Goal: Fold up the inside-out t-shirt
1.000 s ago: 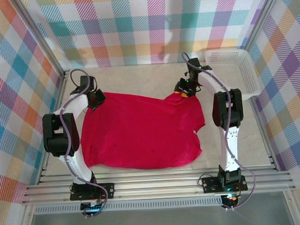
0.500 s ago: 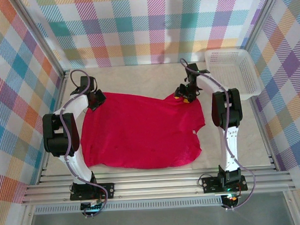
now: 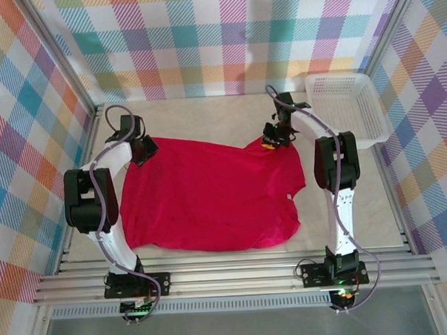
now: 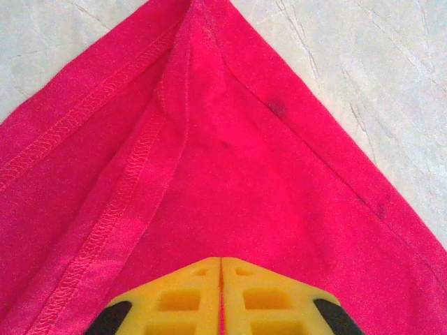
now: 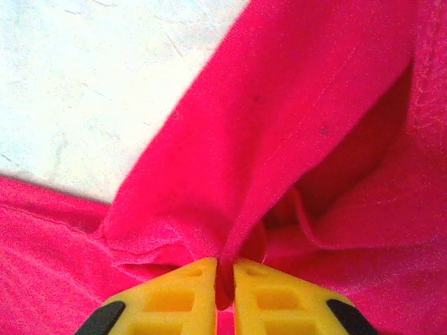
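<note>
The inside-out t-shirt [image 3: 210, 192] lies spread flat and bright red across the middle of the table, a small white tag [image 3: 289, 197] near its right edge. My left gripper [image 3: 142, 148] is nearly shut above the far left corner; in the left wrist view its yellow fingers [image 4: 181, 296] meet above the seamed corner cloth [image 4: 230, 160]. My right gripper [image 3: 273, 138] holds the far right corner slightly raised. Seen from the right wrist, a bunched fold of red cloth [image 5: 265, 174] is clamped between the yellow fingers [image 5: 171, 300].
A white plastic mesh basket [image 3: 347, 106] stands at the back right, close behind the right arm. The pale tabletop [image 3: 206, 116] shows behind the shirt. Plaid walls and metal rails [image 3: 228, 275] enclose the workspace.
My right gripper has lowered slightly and closed on the shirt's corner. The left gripper and the rest of the shirt stay put.
</note>
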Motion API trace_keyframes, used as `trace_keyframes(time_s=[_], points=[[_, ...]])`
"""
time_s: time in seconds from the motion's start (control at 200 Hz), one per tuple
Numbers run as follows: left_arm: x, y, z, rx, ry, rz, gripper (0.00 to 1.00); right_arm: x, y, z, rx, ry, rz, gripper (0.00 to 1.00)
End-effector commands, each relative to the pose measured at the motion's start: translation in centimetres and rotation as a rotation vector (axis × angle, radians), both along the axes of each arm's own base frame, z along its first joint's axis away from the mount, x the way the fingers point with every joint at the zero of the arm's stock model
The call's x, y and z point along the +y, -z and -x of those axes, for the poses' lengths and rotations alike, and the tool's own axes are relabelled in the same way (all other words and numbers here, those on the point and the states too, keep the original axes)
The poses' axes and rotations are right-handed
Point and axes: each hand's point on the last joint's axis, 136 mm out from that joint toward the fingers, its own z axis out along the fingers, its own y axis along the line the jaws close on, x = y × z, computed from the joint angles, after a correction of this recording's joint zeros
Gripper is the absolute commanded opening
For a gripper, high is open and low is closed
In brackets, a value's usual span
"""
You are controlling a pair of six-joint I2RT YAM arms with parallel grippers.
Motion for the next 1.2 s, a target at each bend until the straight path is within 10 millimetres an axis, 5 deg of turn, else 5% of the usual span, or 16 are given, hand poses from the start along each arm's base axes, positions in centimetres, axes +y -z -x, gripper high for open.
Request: trace_keyframes(time_s=[0.0,0.315,0.59,0.625,0.675,0.755,0.91,1.085,1.195], points=[[0.1,-0.3,0.7,0.008,0.005,-0.030,0.11,0.6,-1.1,0.2,0.007,-0.026,-0.004,0.07],[-0.2,0.0,0.8,0.011,0.010,-0.015,0.10,1.6,-5.1,-1.4,-0.093,-0.056,-0.039,0.00],[-0.1,-0.2,1.3,0.011,0.011,-0.020,0.10,4.2,-9.6,-9.8,-0.351,-0.085,-0.115,0.00],[-0.1,-0.3,1.4,0.006,0.009,-0.014,0.10,4.9,-9.6,-10.9,-0.377,-0.099,-0.141,0.10],[-0.2,-0.4,1.6,0.001,0.004,-0.005,0.10,5.9,-9.8,-12.0,-0.404,-0.115,-0.195,0.41],[-0.4,-0.9,1.9,-0.008,0.002,0.009,0.10,6.4,-10.6,-12.6,-0.405,-0.108,-0.250,0.46],[-1.2,-2.8,3.3,-0.035,0.022,0.023,0.16,5.9,-13.2,-9.4,-0.342,-0.105,-0.244,0.55],[-4.6,-4.0,7.3,-0.032,0.137,0.003,0.39,5.7,-12.6,-1.0,-0.242,-0.152,-0.214,0.58],[-6.0,-2.9,10.9,0.010,0.176,-0.010,0.43,4.9,-9.6,4.6,-0.164,-0.152,-0.227,0.58]])
